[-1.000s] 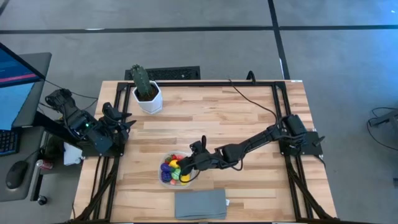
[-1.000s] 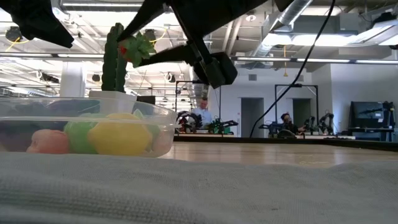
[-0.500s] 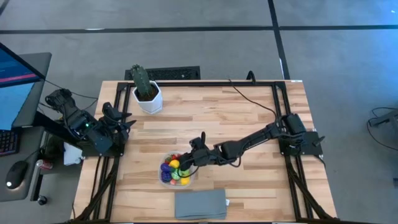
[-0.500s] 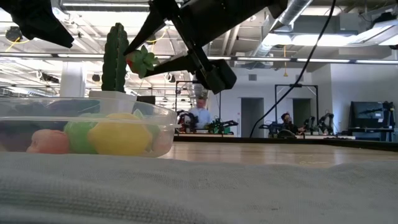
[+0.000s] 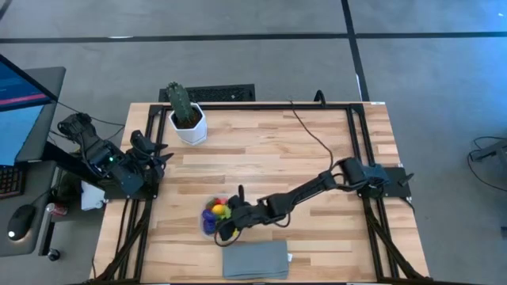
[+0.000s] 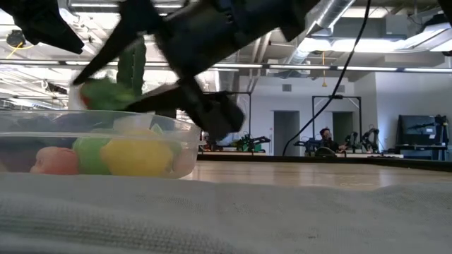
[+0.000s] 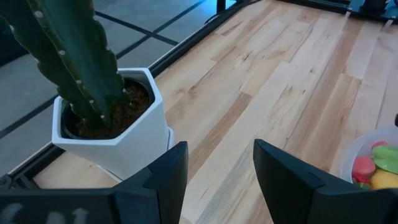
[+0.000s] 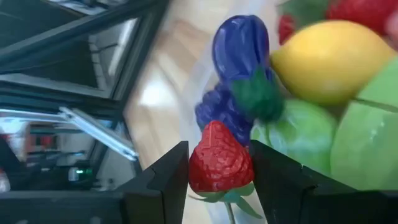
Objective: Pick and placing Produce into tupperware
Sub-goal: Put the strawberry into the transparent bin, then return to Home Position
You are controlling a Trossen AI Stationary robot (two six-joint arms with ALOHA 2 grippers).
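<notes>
Two dark fingers of the right gripper are clamped on a red strawberry, green leaves and all, and it hangs right over the tupperware. Below the berry sits the rest of the produce: a purple eggplant with its green cap, a yellow lemon and green pieces crowded beside it (quite a pile in there). From above, the right gripper covers the container's side towards the table's front edge, the container standing near the middle of that edge, just behind the grey folded cloth. Over at the table's left edge the left gripper waits, its fingers apart and holding nothing, near the cactus in its white pot by the back left corner.
</notes>
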